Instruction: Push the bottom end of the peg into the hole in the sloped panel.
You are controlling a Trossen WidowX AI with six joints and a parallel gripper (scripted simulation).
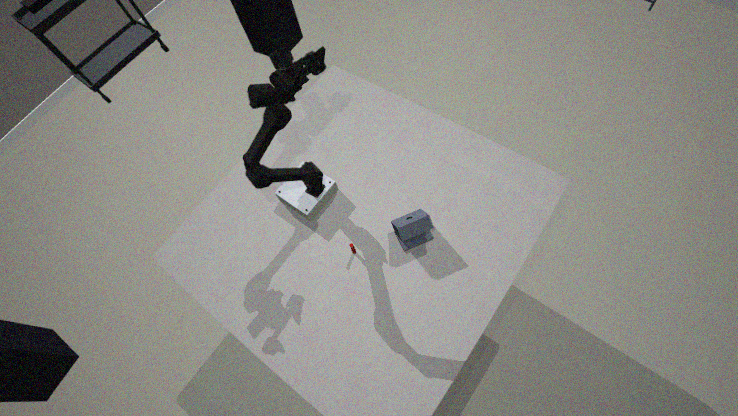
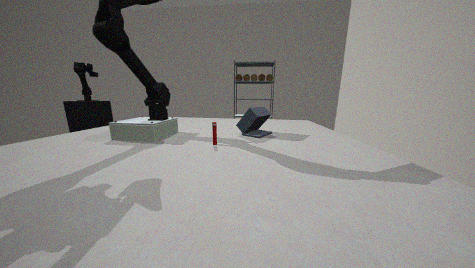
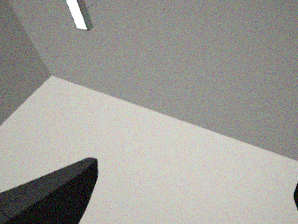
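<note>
Pale tabletop [image 1: 465, 170] [image 2: 266, 216]: supporting the principal items, with grey walling rising behind it in the exterior view.

Item, peg [image 1: 352, 249] [image 2: 214, 135]: red, slender, with a pale band near its top; standing upright on the tabletop, its cross-section staying too small to tell.

Item, sloped panel [image 1: 413, 228] [image 2: 251, 120]: blue-grey, sitting apart from the peg at two o'clock in the top view, its hole [image 1: 409, 218] showing as a small dark mark.

Item, robot base [image 1: 303, 204] [image 2: 131, 131]: lying between ten and eleven o'clock from the peg, top view.

Item, gripper [image 1: 312, 62] [image 3: 197, 179]: standing wide open, holding nothing, sitting well away from the peg towards twelve o'clock in the top view; its wrist camera is facing upper room surfaces.

Handling note: picking up is the step pending, seemingly. Good practice is bringing the open fingers round to point down, centring them about the peg, matching any flats, and closing squarely without nudging it. Gripping high would be leaving the bottom end free for inserting.

Markings: no brand, label or writing is reading legibly.
</note>
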